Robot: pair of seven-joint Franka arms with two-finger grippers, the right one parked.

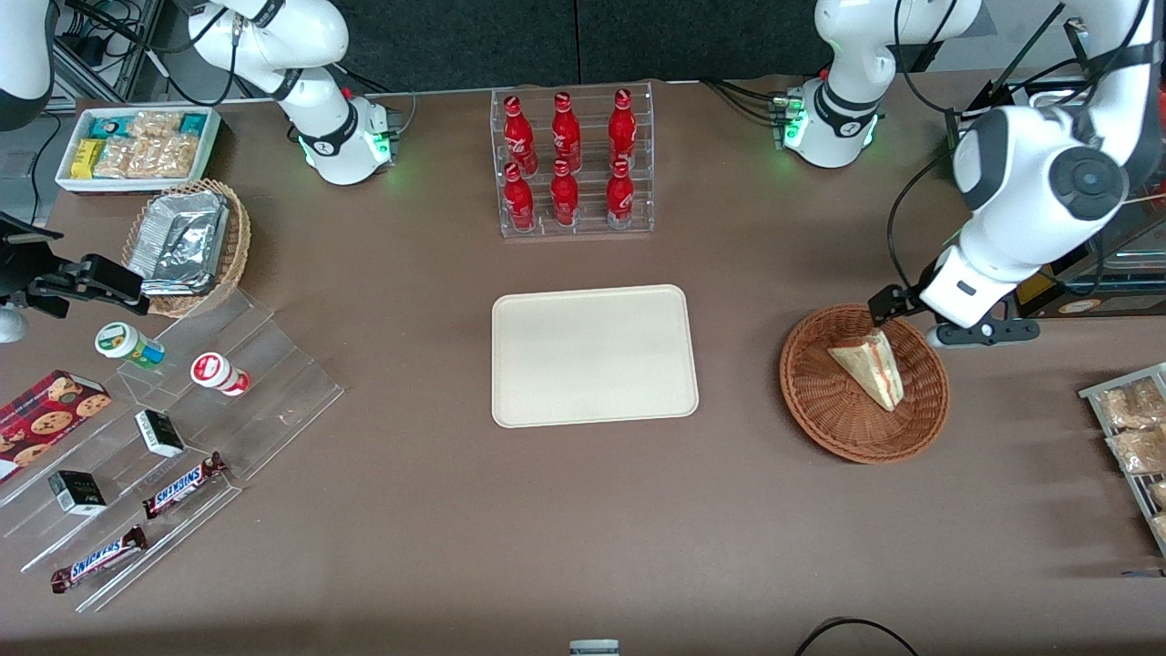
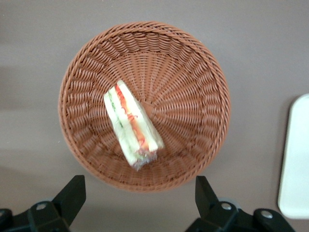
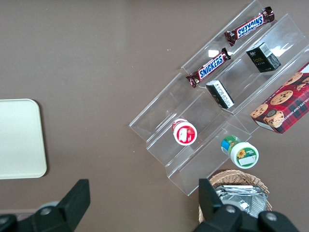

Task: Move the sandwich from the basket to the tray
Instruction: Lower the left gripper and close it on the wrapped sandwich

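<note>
The sandwich (image 1: 870, 364), a pale wedge with red and green filling along its cut edge, lies in the reddish-brown wicker basket (image 1: 824, 415) toward the working arm's end of the table. The wrist view looks straight down on the sandwich (image 2: 131, 125) in the basket (image 2: 193, 72). My gripper (image 2: 140, 193) hovers open and holds nothing. Its black fingers (image 2: 72, 195) straddle bare table just outside the basket's rim, at the edge farther from the front camera. The cream tray (image 1: 592, 355) sits at mid-table with nothing on it, and its edge (image 2: 295, 159) shows in the wrist view.
A clear rack of red cola bottles (image 1: 574, 164) stands farther from the front camera than the tray. Toward the parked arm's end are a foil-filled tan basket (image 1: 187, 246), a white snack bin (image 1: 137, 146) and stepped acrylic shelves (image 1: 273, 401). A wire rack of snack packs (image 1: 1130, 428) stands beside the basket.
</note>
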